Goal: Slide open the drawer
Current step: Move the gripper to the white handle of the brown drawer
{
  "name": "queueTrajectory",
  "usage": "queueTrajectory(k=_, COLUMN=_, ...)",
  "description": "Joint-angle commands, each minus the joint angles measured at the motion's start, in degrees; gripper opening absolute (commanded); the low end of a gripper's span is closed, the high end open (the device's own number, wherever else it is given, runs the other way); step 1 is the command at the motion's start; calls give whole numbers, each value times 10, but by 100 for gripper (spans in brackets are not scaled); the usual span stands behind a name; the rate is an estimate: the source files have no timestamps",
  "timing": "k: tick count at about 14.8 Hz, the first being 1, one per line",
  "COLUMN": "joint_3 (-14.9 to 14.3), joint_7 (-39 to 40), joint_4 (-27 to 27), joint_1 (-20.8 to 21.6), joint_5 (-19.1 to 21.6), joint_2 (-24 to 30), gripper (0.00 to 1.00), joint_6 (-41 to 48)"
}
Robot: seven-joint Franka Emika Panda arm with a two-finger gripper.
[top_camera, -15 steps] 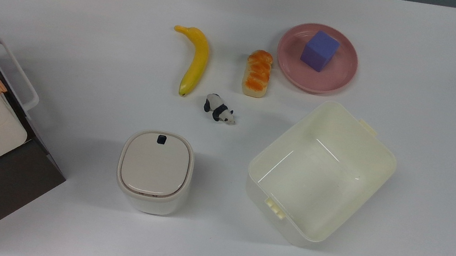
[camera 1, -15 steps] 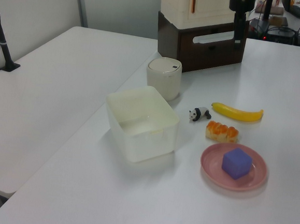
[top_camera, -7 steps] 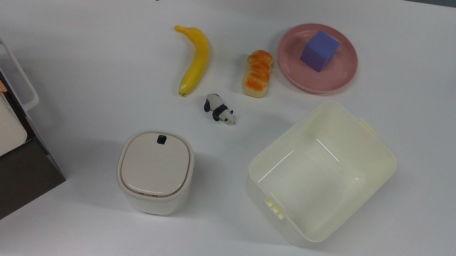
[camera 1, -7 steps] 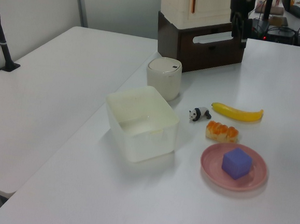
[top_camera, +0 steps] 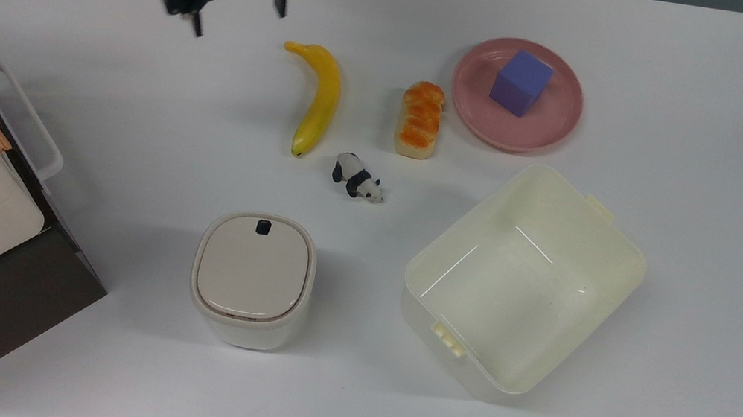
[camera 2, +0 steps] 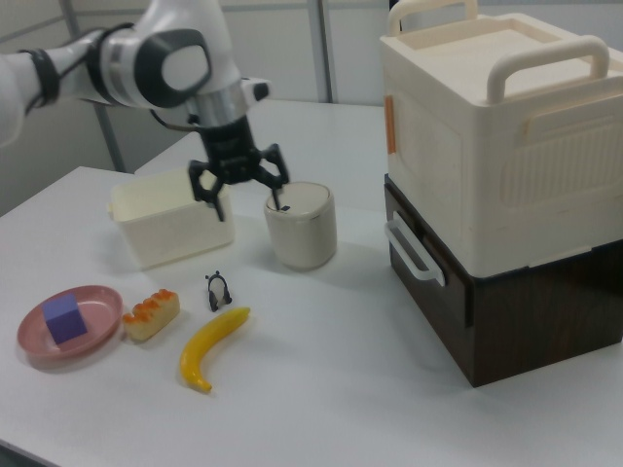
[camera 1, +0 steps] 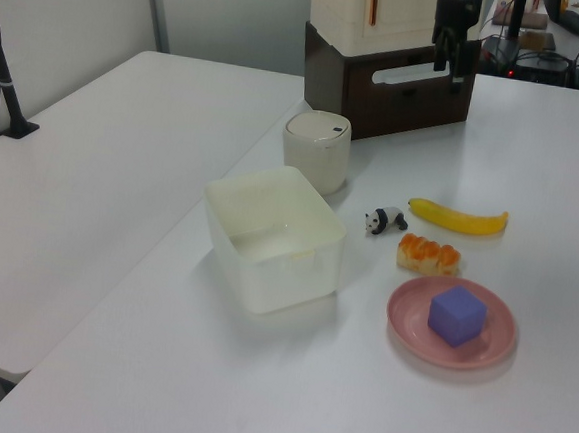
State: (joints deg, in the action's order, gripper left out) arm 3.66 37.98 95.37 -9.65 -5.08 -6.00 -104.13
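The drawer (camera 2: 431,275) has a dark brown front that sits flush in the brown cabinet, with its white loop handle (camera 2: 413,255) sticking out. The handle (top_camera: 27,122) lies at the top view's left edge and also shows far back in the left view as the handle (camera 1: 411,75). My gripper (top_camera: 237,20) hangs open above the table near the top view's upper left, with nothing between its fingers. It is well apart from the handle, to its upper right in the top view. In the right view the gripper (camera 2: 250,207) hovers in front of the canister.
A white lidded canister (top_camera: 252,279) stands nearest the drawer. A banana (top_camera: 318,100), a bread roll (top_camera: 420,120) and a toy panda (top_camera: 358,177) lie mid-table. A pink plate (top_camera: 547,128) bears a purple cube (top_camera: 521,82). A cream bin (top_camera: 523,283) sits right. A cream crate (camera 2: 496,126) tops the cabinet.
My gripper has moved toward the top view's left and lower in the frame, closer to the drawer side, turning as it went. It stays open. The drawer has not moved.
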Motion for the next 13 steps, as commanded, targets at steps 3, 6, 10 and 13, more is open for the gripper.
queueTrajectory(k=3, joint_3=0, joint_7=80, joint_4=5, joint_1=-31, joint_5=-32, joint_2=-42, gripper=100, joint_6=-98)
queueTrajectory(k=6, joint_3=1, joint_7=85, joint_4=4, joint_1=-47, joint_5=-76, joint_2=-60, gripper=100, joint_6=-129)
queueTrajectory(k=10, joint_3=0, joint_7=120, joint_4=2, joint_1=-70, joint_5=-91, joint_2=-74, gripper=100, joint_6=-168)
queueTrajectory(k=13, joint_3=0, joint_7=124, joint_4=1, joint_1=-86, joint_5=-92, joint_2=-86, gripper=100, joint_6=-221)
